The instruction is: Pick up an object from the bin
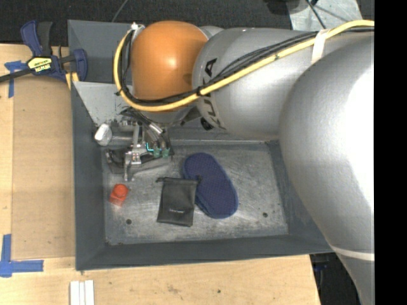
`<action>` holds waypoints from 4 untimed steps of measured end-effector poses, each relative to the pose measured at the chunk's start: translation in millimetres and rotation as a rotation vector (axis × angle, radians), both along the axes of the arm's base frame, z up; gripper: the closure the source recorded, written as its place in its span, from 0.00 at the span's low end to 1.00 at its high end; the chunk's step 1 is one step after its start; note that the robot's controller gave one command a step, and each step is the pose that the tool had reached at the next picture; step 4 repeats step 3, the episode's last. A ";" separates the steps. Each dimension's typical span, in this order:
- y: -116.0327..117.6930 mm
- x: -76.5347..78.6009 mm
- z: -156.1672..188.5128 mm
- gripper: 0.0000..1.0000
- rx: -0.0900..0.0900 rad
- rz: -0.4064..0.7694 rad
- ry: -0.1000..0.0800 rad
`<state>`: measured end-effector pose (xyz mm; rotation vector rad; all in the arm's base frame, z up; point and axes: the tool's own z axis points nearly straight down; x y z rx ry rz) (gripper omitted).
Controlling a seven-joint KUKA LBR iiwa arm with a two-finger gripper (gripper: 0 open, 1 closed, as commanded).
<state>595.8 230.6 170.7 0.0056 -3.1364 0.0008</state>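
Observation:
My gripper hangs below the orange wrist cover in the bin's left part, near the back wall. Just in front of it, by the left wall, a small red-orange cap-like piece lies on the floor, apart from the gripper. A flat black pouch lies to the right of the red piece, in the middle of the floor. Beside the pouch rests a dark blue oval pad, its left edge touching or slightly overlapping the pouch. Nothing shows in the gripper's grasp.
The big silver arm comes in from the right and covers the bin's right and back parts. Bare grey floor shows along the bin's front wall.

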 end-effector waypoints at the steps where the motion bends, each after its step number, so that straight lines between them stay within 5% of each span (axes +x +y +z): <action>1: -53.5 25.5 -92.1 0.00 0.004 -0.094 -0.013; 2: -52.3 25.3 -88.5 1.00 0.002 -0.090 -0.011; 3: -52.2 15.0 38.7 1.00 0.000 -0.037 -0.008; 4: -52.2 15.0 38.7 1.00 0.000 -0.037 -0.008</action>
